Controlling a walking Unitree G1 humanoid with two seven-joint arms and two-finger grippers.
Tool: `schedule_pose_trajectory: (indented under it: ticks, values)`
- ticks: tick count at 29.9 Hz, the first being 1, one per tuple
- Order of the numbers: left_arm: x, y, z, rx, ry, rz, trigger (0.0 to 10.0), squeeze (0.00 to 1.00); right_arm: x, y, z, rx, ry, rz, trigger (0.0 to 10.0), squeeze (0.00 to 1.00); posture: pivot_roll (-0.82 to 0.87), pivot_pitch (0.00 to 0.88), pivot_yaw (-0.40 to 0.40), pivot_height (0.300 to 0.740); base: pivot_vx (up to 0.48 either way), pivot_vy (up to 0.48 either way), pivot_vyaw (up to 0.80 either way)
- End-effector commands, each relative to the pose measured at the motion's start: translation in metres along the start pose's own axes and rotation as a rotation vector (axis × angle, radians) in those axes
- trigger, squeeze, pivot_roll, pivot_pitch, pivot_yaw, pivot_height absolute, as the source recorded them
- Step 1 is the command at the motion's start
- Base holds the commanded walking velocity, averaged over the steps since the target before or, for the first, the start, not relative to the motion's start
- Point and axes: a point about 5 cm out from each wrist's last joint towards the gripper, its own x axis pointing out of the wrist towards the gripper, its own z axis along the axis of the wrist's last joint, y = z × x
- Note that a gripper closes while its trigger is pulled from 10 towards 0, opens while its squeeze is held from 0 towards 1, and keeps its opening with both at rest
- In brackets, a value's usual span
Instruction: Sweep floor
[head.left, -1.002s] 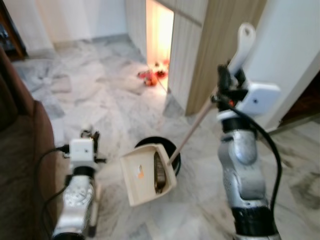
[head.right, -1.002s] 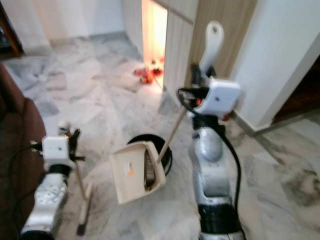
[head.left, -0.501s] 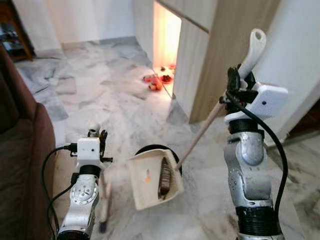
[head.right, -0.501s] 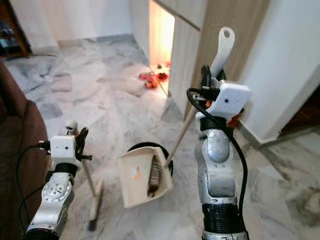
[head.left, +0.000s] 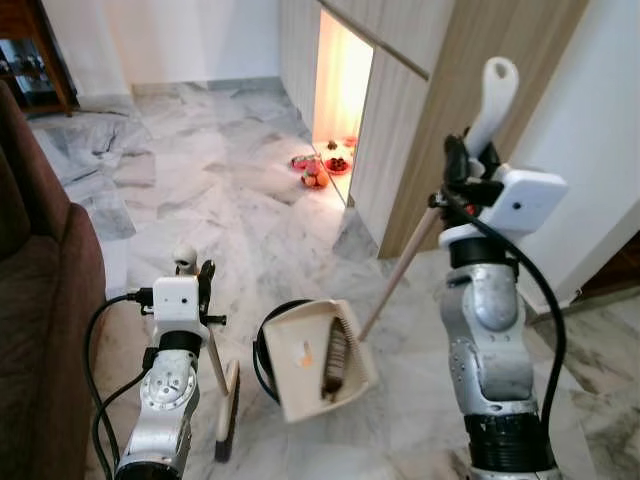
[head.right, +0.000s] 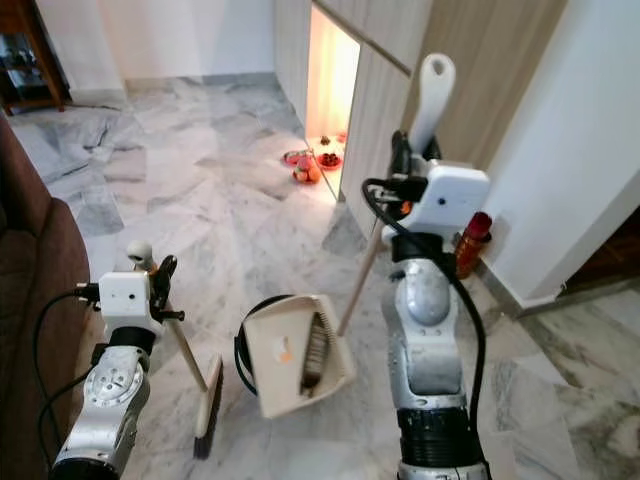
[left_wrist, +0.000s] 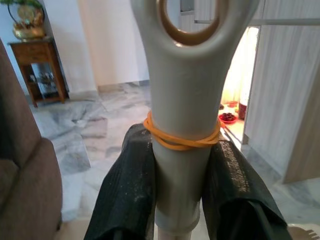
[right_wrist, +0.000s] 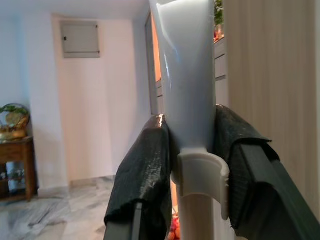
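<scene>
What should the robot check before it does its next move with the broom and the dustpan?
1. Left gripper shut on the broom handle: ok.
2. Right gripper shut on the dustpan handle: ok.
3. Broom head down on the marble floor: ok.
4. Dustpan over the black bin: ok, it hangs tilted above it.
5. Dirt all tipped out of the dustpan: cannot tell.
6. Brown sofa well apart from the broom: not ok, it is close beside the left arm.
</scene>
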Motion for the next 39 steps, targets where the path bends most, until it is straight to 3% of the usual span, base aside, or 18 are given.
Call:
schedule_pose_trajectory:
  ticks: [1, 27, 39]
  values:
    - [0.0045, -0.0018, 0.0109, 0.000, -0.054, -0.004, 10.0, 0.00, 0.0057, -0.0014, 0.0173, 0.026, -0.085, -0.011, 10.0, 0.00, 0.12, 0.000, -0.041, 0.740, 0.330, 0.000, 0.00]
    - [0.0038, -0.0017, 0.0106, -0.004, -0.054, -0.004, 10.0, 0.00, 0.0062, 0.0005, 0.0168, 0.026, -0.081, -0.001, 10.0, 0.00, 0.12, 0.000, -0.044, 0.740, 0.340, 0.000, 0.00]
    - [0.0028, -0.0041, 0.0110, -0.012, -0.062, -0.017, 10.0, 0.00, 0.0045, 0.0040, 0.0175, 0.040, -0.094, 0.011, 10.0, 0.00, 0.12, 0.000, -0.043, 0.740, 0.000, 0.000, 0.00]
